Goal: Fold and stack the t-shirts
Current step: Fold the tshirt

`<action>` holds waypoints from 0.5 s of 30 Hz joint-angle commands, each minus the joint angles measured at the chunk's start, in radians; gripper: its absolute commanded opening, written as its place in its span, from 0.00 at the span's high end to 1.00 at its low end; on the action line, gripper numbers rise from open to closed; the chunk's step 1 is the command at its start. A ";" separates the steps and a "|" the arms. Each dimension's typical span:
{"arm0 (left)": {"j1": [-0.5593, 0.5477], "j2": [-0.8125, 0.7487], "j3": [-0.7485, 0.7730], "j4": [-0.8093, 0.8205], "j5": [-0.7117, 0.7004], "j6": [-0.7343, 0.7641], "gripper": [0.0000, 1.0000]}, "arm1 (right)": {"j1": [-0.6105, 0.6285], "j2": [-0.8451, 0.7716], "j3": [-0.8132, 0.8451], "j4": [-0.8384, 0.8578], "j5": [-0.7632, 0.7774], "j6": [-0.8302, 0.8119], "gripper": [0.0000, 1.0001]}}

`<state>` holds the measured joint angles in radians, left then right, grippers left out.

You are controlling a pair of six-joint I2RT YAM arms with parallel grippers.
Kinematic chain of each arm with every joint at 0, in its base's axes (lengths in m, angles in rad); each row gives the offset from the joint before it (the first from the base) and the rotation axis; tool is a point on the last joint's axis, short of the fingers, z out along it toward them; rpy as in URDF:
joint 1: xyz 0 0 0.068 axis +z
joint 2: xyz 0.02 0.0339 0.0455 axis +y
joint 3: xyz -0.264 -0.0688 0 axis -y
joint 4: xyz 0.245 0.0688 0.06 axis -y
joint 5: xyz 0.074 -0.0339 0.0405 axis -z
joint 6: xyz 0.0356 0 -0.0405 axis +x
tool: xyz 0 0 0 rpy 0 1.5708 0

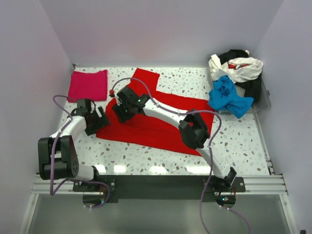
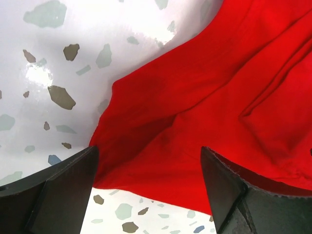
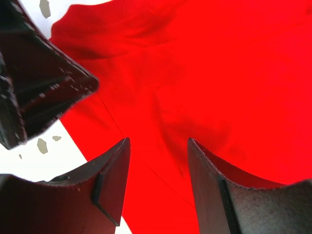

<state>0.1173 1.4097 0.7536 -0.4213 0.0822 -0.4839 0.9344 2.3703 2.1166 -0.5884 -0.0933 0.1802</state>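
Left tool (image 2: 148, 158) is standing released, jaws wide, with the red t-shirt (image 1: 146, 132) lying beneath it on the tabletop (image 1: 146, 157). Right tool (image 3: 158, 146) is hovering released above the same cloth.

We count five t-shirts in all: one red t-shirt (image 1: 141, 131), one magenta t-shirt (image 1: 88, 85), one blue t-shirt (image 1: 228, 97), and, as far as we can tell from the heap, one white t-shirt (image 1: 241, 70) and one black t-shirt (image 1: 253, 87). We see one clear bin (image 1: 266, 100) and two arms, the left arm (image 1: 70, 127) and the right arm (image 1: 165, 113).
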 commanded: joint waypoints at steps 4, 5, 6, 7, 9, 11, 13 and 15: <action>0.001 0.009 -0.025 0.050 -0.025 0.008 0.12 | 0.023 0.082 0.104 0.070 0.007 -0.065 0.49; 0.001 0.011 -0.028 0.050 -0.033 0.008 0.12 | 0.026 0.090 0.112 0.071 0.007 -0.065 0.49; 0.001 0.011 -0.036 0.050 -0.036 0.011 0.12 | 0.027 0.096 0.123 0.076 0.006 -0.067 0.50; 0.001 0.011 -0.039 0.049 -0.038 0.011 0.12 | 0.027 0.104 0.128 0.076 0.007 -0.068 0.51; 0.001 0.009 -0.049 0.047 -0.036 0.013 0.12 | 0.032 0.118 0.131 0.078 0.023 -0.068 0.51; 0.001 0.005 -0.056 0.046 -0.036 0.015 0.12 | 0.035 0.124 0.118 0.094 0.038 -0.068 0.52; 0.001 -0.003 -0.062 0.042 -0.038 0.015 0.12 | 0.037 0.129 0.109 0.105 0.064 -0.077 0.53; 0.001 -0.012 -0.068 0.039 -0.038 0.018 0.12 | 0.037 0.136 0.109 0.111 0.087 -0.088 0.53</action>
<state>0.1173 1.4136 0.7170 -0.3985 0.0586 -0.4789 0.9642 2.5053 2.1963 -0.5327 -0.0597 0.1242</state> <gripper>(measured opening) 0.886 0.470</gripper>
